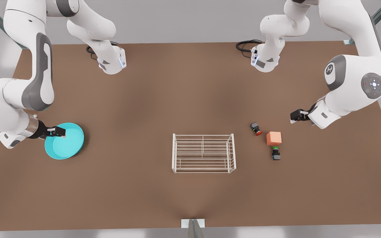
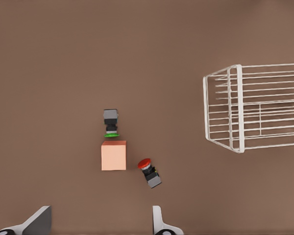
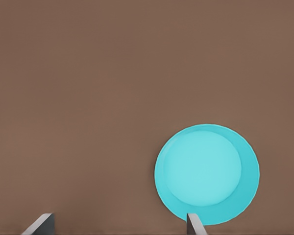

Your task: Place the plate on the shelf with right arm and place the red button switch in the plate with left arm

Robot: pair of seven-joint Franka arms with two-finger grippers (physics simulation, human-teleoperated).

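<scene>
Plate (image 1: 65, 142) on the table, switch beside the cube

Right gripper (image 1: 57, 132) was spread wide over the plate's edge, not holding it, at the front view's left. Left gripper (image 1: 295, 115) hung wide open near the red button switch (image 1: 256, 128). That switch lay beside the orange cube (image 1: 274, 138). The shelf (image 1: 204, 153) stood in the middle.

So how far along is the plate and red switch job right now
Nothing is done yet. The round turquoise plate sits on the brown table, the right gripper open at its rim. The white wire shelf holds nothing. The red-capped black switch lies untouched, the left gripper open nearby. Both placements remain.
</scene>
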